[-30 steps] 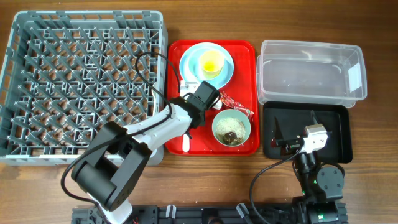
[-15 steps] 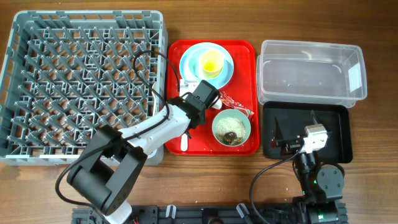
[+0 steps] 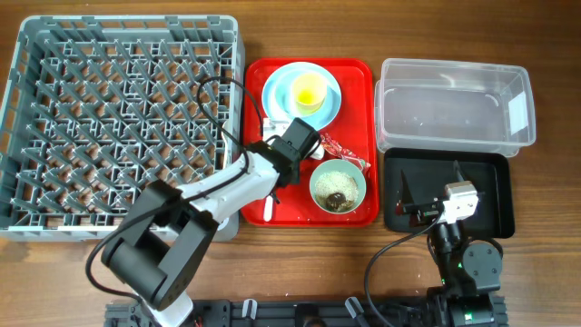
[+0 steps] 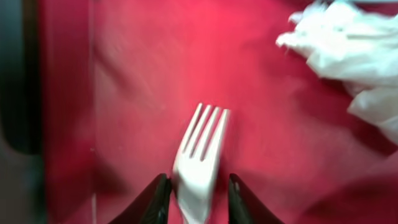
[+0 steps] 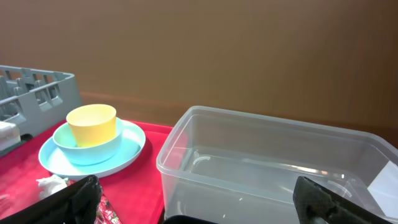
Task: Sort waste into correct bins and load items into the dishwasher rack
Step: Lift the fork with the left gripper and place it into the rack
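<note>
A white plastic fork lies on the red tray, tines pointing away from me. My left gripper straddles its neck. The left finger touches the fork and a thin gap shows at the right finger, so the gripper is not yet closed on it. From overhead, the left gripper sits low over the tray's left side, with the fork's handle sticking out below it. The crumpled tissue lies just beyond. My right gripper hangs wide open and empty over the black tray.
The tray also holds a blue plate with a bowl and yellow cup, a bowl of food scraps and a red wrapper. The grey rack stands to the left. The clear tub is at the right.
The left arm's elbow has shifted a little while the wrist stayed over the fork. The right arm has not moved.
</note>
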